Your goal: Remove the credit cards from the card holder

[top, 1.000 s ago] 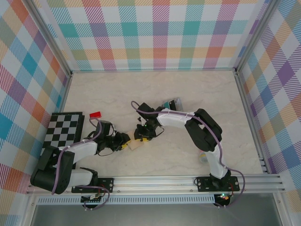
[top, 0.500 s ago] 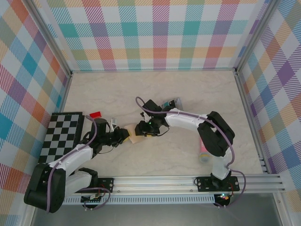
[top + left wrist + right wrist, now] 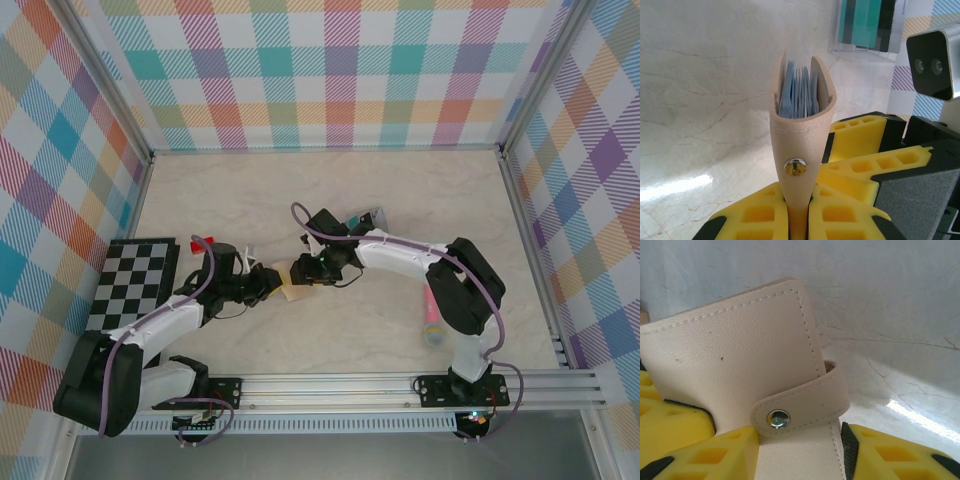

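The tan card holder (image 3: 291,291) is held off the table between both grippers. My left gripper (image 3: 267,286) is shut on its lower end; in the left wrist view the holder (image 3: 799,145) rises edge-on from my fingers (image 3: 760,212), its stud facing the camera and its blue-grey pockets (image 3: 799,95) gaping at the top. My right gripper (image 3: 306,273) is part open across the holder's flat face (image 3: 740,355), under the snapped strap (image 3: 805,405). No card shows inside the pockets. A red card (image 3: 197,241) lies by the checkered board, partly behind my left arm. The teal-green card is in the clear plastic box.
The black-and-white checkered board (image 3: 135,285) lies at the left. A clear plastic box (image 3: 366,217) with teal and black contents sits behind the right gripper, also in the left wrist view (image 3: 867,25). A pink cylinder (image 3: 434,322) lies by the right arm.
Both grippers have carried the holder a little farther from the arm bases. The left arm has stretched forward and now covers more of the red card. The right elbow swung right, uncovering the pink cylinder.
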